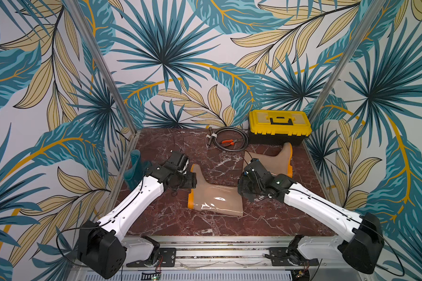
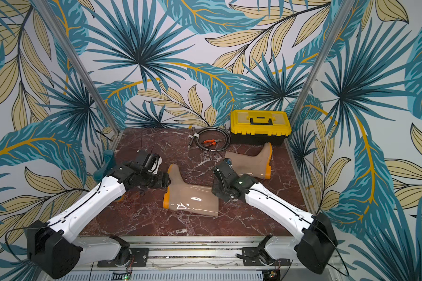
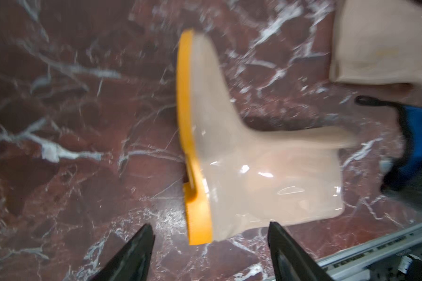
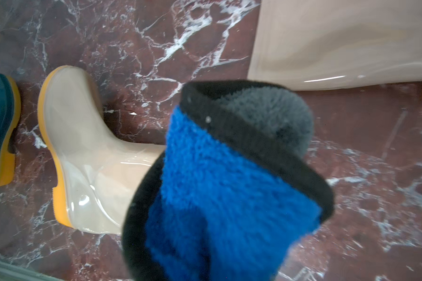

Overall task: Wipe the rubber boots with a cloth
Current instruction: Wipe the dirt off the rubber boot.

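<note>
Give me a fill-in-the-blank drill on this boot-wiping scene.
The right tool is shut on the cloth, grey on one face and ____ on the other.
The left tool stands ____, gripping nothing.
The near beige boot lies on its side, its orange sole facing the ____ arm.
The far beige boot lies near the toolbox, whose lid is ____.
Missing: blue; open; left; yellow.

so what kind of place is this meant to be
Probably a staged robot test cell rather than a real room: leaf-print wallpaper panels box in a small marble-look tabletop, an aluminium rail runs along its front, and props include a yellow toolbox and a beige rubber boot.
</note>
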